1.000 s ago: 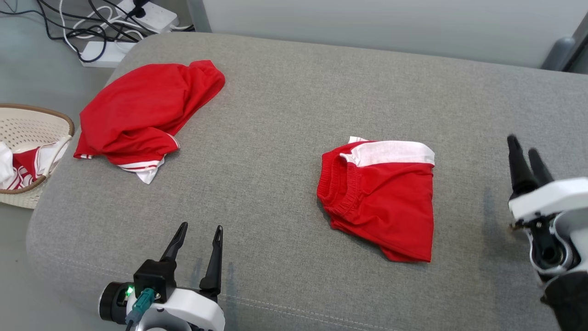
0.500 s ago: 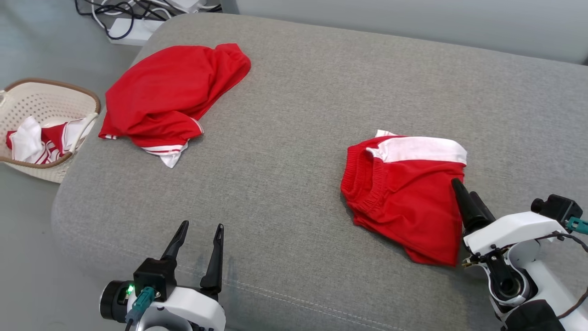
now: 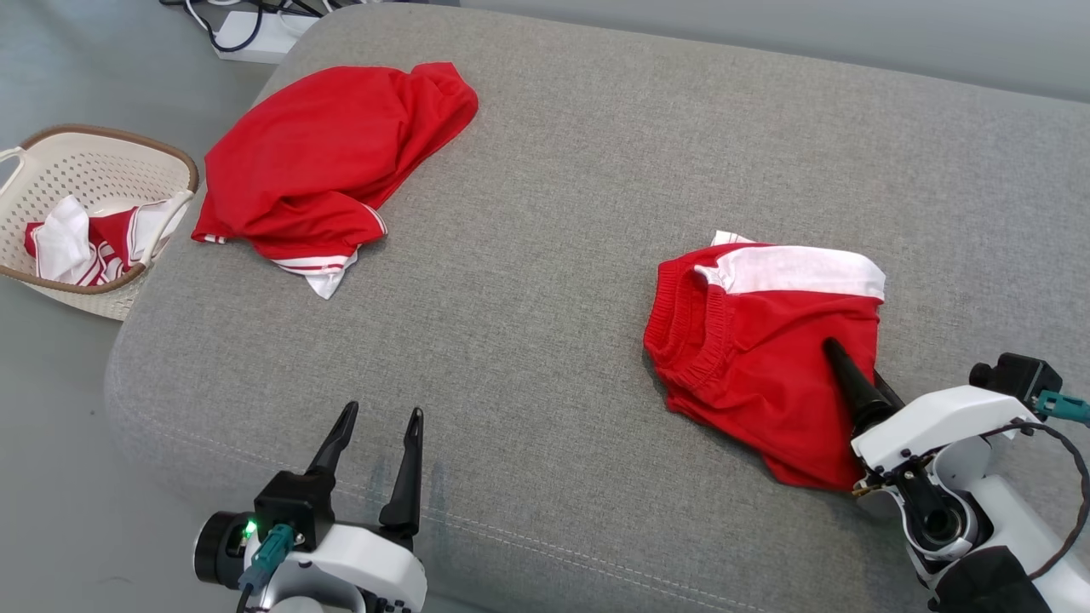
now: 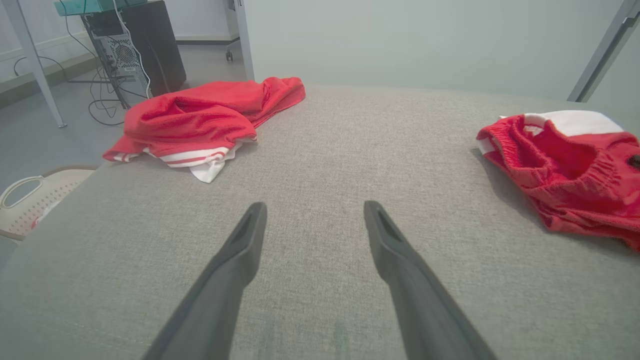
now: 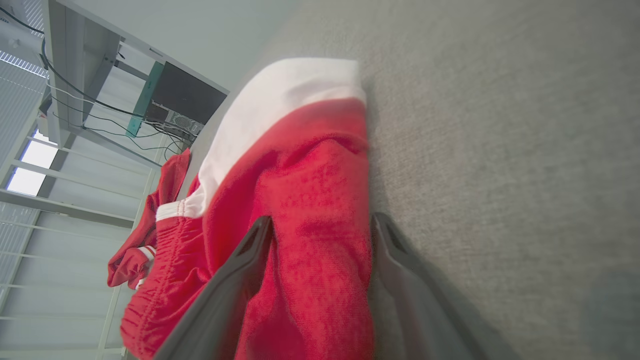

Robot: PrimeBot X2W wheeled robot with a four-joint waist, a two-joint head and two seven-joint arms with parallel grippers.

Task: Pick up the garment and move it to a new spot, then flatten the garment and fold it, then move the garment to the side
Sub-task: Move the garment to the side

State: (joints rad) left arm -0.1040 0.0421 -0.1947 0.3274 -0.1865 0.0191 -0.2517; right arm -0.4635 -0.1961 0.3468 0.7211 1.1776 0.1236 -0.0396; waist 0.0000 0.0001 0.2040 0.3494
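Right gripper (image 3: 854, 375) jaws spread wide, nothing clamped, straddling the right edge of the folded red shorts with a white band (image 3: 749, 340): one finger over the cloth, one beside it above the grey fabric cushion (image 3: 553, 255). Looks set to pinch that edge. Shorts lie right of centre. Left gripper (image 3: 379, 421) wide open, empty, parked well clear. Crumpled red shirt with striped white trim (image 3: 324, 162) far left, cream perforated basket (image 3: 119, 136) beyond.

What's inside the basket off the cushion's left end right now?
The basket holds crumpled red-and-white cloth. Bare perforated wall shows above the cloth. The basket's floor, and anything lying beneath the cloth, is covered.
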